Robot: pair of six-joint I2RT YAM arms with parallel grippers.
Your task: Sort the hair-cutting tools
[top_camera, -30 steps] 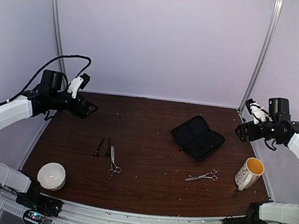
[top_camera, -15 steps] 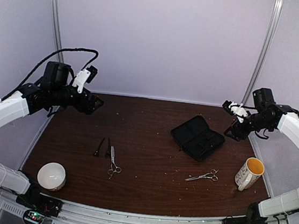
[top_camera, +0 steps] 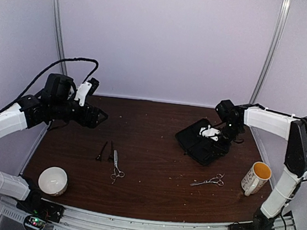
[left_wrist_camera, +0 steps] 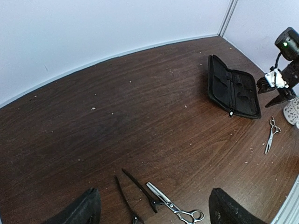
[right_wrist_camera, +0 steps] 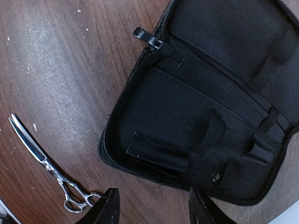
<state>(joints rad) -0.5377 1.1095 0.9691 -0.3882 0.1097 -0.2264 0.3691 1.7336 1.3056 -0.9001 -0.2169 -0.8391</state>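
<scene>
Right gripper (right_wrist_camera: pixel 153 207) has swung over the case (right_wrist_camera: pixel 210 116) — mug (top_camera: pixel 255 178) print unreadable.

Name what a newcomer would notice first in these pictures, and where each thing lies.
The open black zip-up fabric case lies at the table's right rear, with the right gripper poised over it. Nearer the front lie slim silver metal scissors, a second pair left.

left scissors (top_camera: pixel 116 165) beside clips (top_camera: pixel 102 151), right scissors (top_camera: pixel 209 182) before case (top_camera: pixel 193 142)
</scene>
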